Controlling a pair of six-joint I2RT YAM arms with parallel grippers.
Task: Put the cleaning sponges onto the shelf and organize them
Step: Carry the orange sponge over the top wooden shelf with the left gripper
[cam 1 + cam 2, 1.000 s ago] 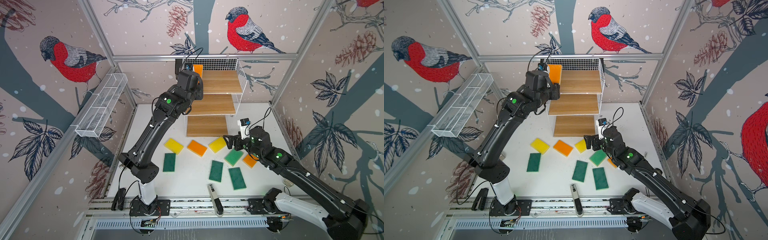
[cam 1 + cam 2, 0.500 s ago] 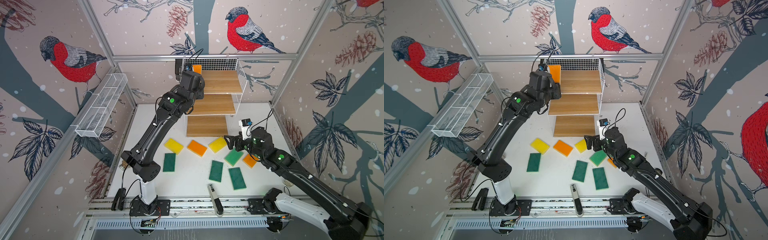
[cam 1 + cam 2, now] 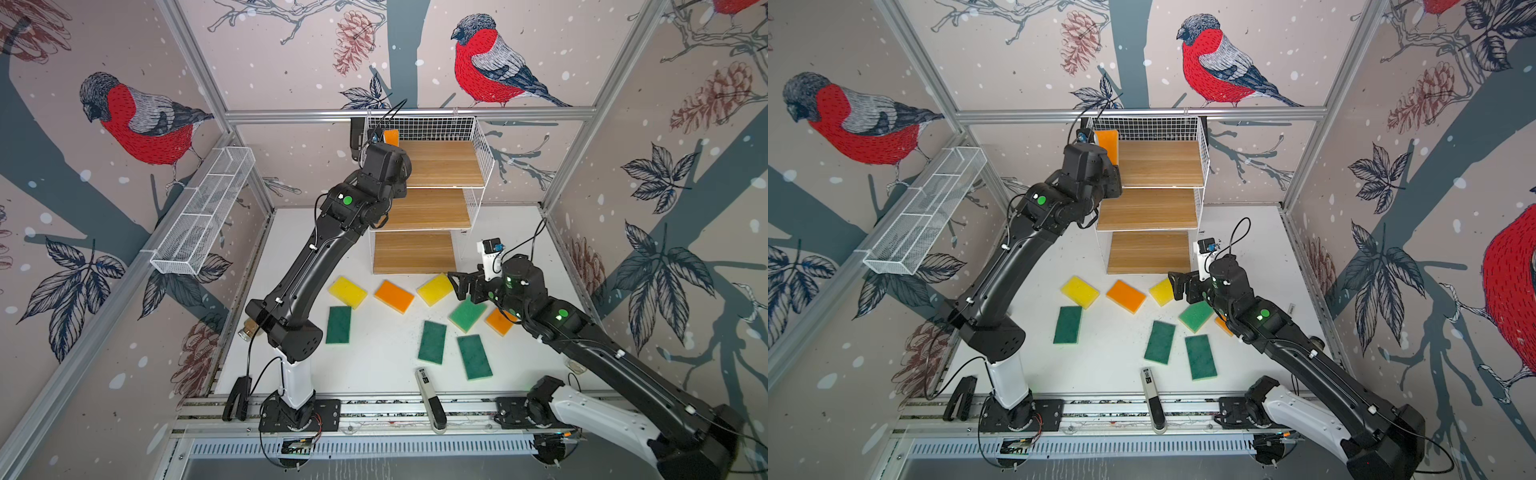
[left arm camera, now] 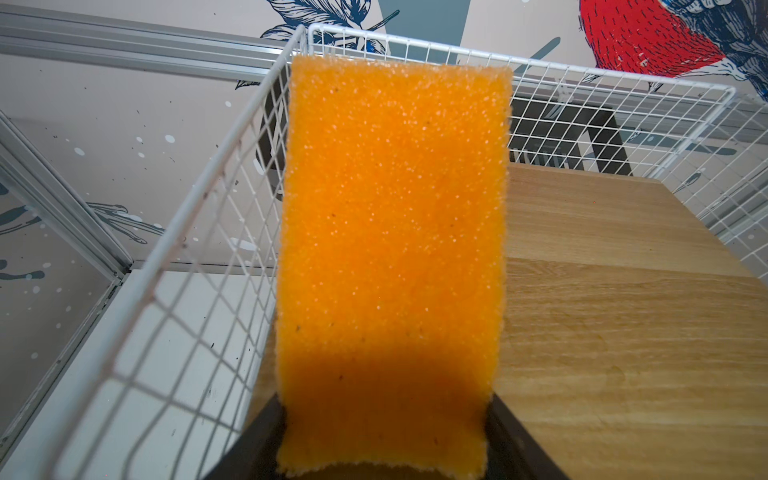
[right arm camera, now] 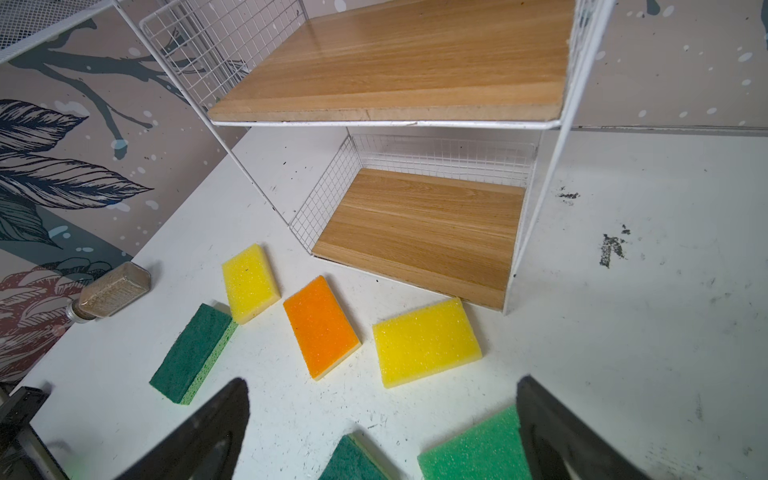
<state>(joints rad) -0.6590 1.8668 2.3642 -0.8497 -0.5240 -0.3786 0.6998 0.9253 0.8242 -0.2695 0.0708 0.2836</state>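
My left gripper [image 4: 384,424] is shut on an orange sponge [image 4: 392,249], held upright over the top board's left side, next to the wire wall of the shelf [image 3: 440,164]. In both top views the sponge [image 3: 1106,143] pokes out past the wrist. My right gripper [image 5: 382,386] hangs open and holds nothing, well above the table beside a yellow sponge [image 3: 434,289]. A light green sponge [image 3: 467,314] lies under it. Also on the table are a yellow sponge [image 3: 348,291], two orange sponges [image 3: 394,296] [image 3: 500,322] and three dark green sponges [image 3: 338,324] [image 3: 432,342] [image 3: 474,356].
A long white mesh trough [image 3: 203,212] hangs on the left wall. A slim white-and-black device [image 3: 430,395] lies at the table's front edge. A small jar [image 5: 112,291] lies on its side near the left arm's base. The shelf's two lower boards [image 5: 419,224] are bare.
The left wrist has shifted slightly to the right with the orange sponge still gripped. The right arm has barely moved.
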